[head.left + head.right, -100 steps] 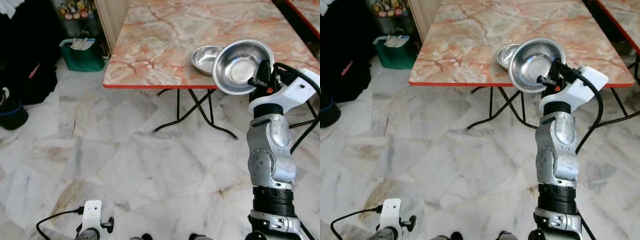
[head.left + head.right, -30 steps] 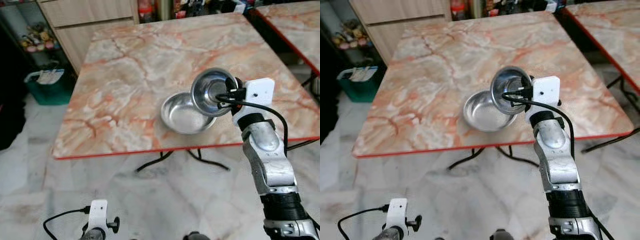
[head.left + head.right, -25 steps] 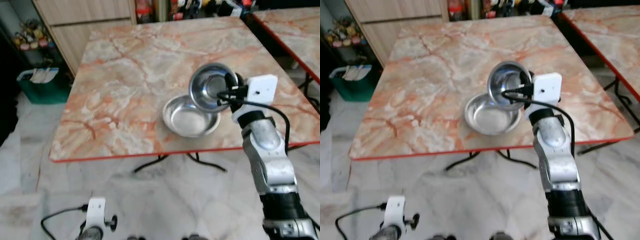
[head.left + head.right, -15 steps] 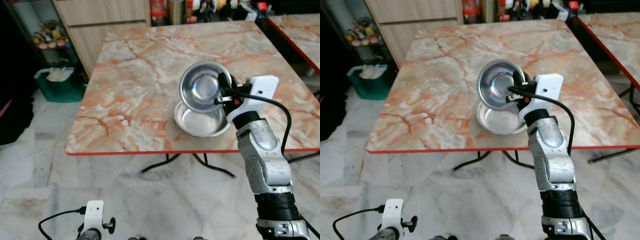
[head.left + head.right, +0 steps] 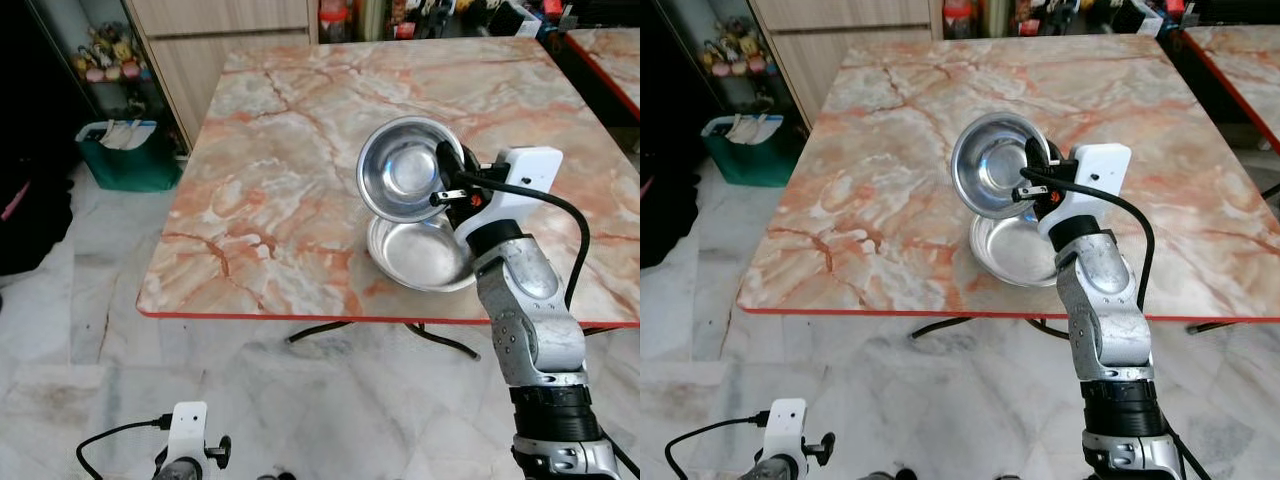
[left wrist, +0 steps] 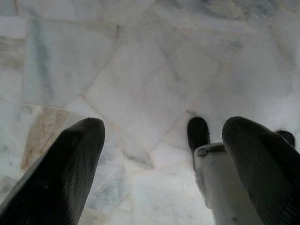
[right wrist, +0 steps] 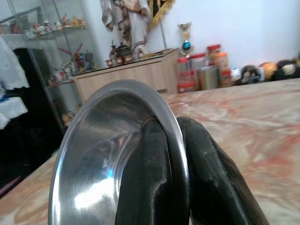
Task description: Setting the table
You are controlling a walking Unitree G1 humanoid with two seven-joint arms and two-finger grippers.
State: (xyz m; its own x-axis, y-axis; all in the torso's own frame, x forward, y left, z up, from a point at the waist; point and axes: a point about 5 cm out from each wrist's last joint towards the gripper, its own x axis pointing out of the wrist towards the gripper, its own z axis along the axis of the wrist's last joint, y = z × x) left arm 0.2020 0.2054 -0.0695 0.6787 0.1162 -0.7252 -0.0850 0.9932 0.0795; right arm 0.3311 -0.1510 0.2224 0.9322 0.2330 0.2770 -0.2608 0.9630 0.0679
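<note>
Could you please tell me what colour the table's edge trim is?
Red, running along the table's edge trim; it shows best in the left eye view.

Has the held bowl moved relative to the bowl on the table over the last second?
Yes. The held bowl, pinched at its rim by the right gripper, was up and right of the table bowl; now it hangs above and slightly left of it.
</note>
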